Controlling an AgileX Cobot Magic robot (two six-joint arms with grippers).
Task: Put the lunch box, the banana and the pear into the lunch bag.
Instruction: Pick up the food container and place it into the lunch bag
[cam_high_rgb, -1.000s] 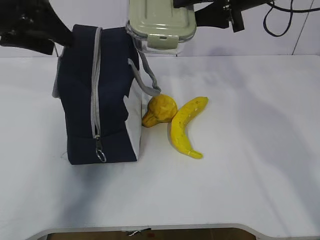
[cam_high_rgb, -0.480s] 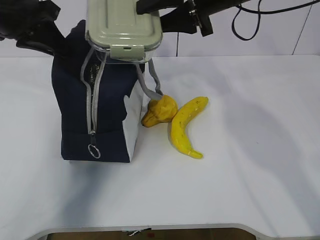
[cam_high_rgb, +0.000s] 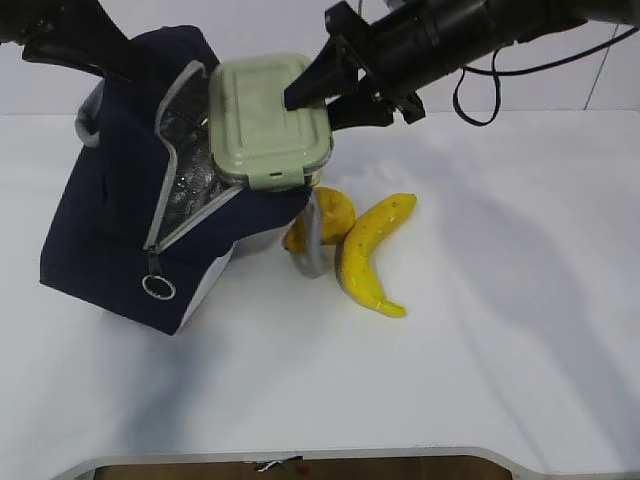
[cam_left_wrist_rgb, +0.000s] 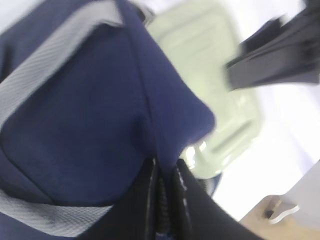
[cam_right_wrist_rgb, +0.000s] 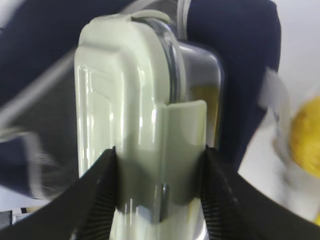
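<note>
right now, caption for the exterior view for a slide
Right gripper holds lunch box at tilted open bag; pear, banana wait.

Exterior shot is bright and evenly lit, pretty sharp, with soft grey shadows on the white table (cam_high_rgb: 500, 350) and a bit of glare off the foil lining (cam_high_rgb: 190, 185). Both wrist views are smeared with motion blur, the left one worst, and the lunch box (cam_right_wrist_rgb: 145, 150) lid shows streaky highlights.

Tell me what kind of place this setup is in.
Probably a lab test bench: a bare white table against a plain wall, a loose black cable trailing from the arm, and staged items like the banana.
</note>
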